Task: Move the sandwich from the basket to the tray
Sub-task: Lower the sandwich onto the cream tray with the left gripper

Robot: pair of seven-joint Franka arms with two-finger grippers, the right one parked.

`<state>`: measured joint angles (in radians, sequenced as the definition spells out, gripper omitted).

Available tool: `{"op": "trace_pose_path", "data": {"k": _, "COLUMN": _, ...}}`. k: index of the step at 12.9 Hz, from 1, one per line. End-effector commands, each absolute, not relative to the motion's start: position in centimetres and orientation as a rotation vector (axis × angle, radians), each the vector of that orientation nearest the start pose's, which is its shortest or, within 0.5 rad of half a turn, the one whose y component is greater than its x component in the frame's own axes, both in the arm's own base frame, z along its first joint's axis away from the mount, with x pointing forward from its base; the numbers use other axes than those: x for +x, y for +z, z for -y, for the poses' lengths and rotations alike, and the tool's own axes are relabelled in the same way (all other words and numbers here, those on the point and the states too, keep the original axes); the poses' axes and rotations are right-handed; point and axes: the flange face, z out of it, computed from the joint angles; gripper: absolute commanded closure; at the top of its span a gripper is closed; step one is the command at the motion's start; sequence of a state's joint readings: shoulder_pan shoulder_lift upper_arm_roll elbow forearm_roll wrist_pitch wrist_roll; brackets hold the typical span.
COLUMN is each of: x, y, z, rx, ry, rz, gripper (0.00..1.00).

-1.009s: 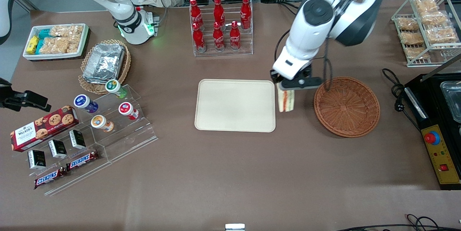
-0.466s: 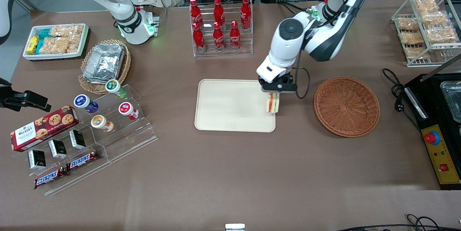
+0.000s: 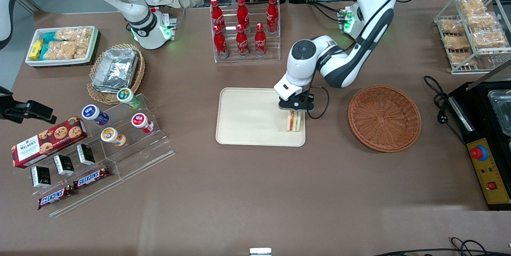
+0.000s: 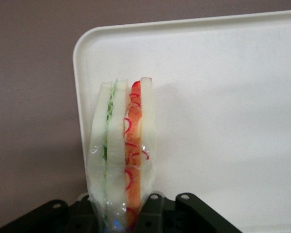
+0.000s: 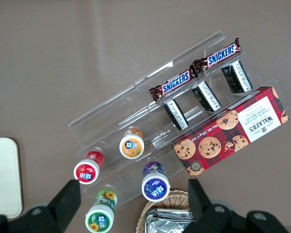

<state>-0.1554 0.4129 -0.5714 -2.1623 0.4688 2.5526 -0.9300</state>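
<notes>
Your gripper (image 3: 296, 109) is clamped on the top of the sandwich (image 3: 294, 121), holding the wrapped wedge upright on its edge over the tray (image 3: 247, 116), close to the tray rim that faces the empty basket (image 3: 384, 118) toward the working arm's end of the table. The wrist view shows the sandwich (image 4: 122, 150) standing just inside the tray (image 4: 223, 87) edge, so if you let go here the tall, narrow wedge could tip toward the basket and land across the rim or on the table. Whether its lower edge touches the tray yet cannot be told, and releasing it while it hangs above would make such a topple likelier.
</notes>
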Motion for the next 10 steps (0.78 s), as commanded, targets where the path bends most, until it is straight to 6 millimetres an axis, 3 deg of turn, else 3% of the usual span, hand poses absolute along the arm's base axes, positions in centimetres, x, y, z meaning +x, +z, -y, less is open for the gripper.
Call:
{"op": "trace_pose_path", "data": {"k": 1, "x": 42.7, "y": 23.0, "z": 39.33, "rx": -3.191, "ry": -0.175, "rz": -0.222, "gripper": 1.0}}
{"op": "trace_pose_path", "data": {"k": 2, "x": 42.55, "y": 22.85, "z": 39.46, "rx": -3.191, "ry": -0.17, "rz": -0.227, "gripper": 0.85}}
{"op": "trace_pose_path", "data": {"k": 3, "x": 42.53, "y": 22.85, "z": 39.46, "rx": -3.187, "ry": -0.175, "rz": -0.247, "gripper": 0.15}}
{"op": "trace_pose_path", "data": {"k": 4, "x": 42.52, "y": 22.75, "z": 39.42, "rx": -3.173, "ry": -0.194, "rz": -0.272, "gripper": 0.0}}
{"op": "trace_pose_path", "data": {"k": 10, "x": 43.41, "y": 23.56, "z": 39.27, "rx": -3.173, "ry": -0.219, "rz": -0.249, "gripper": 0.0}}
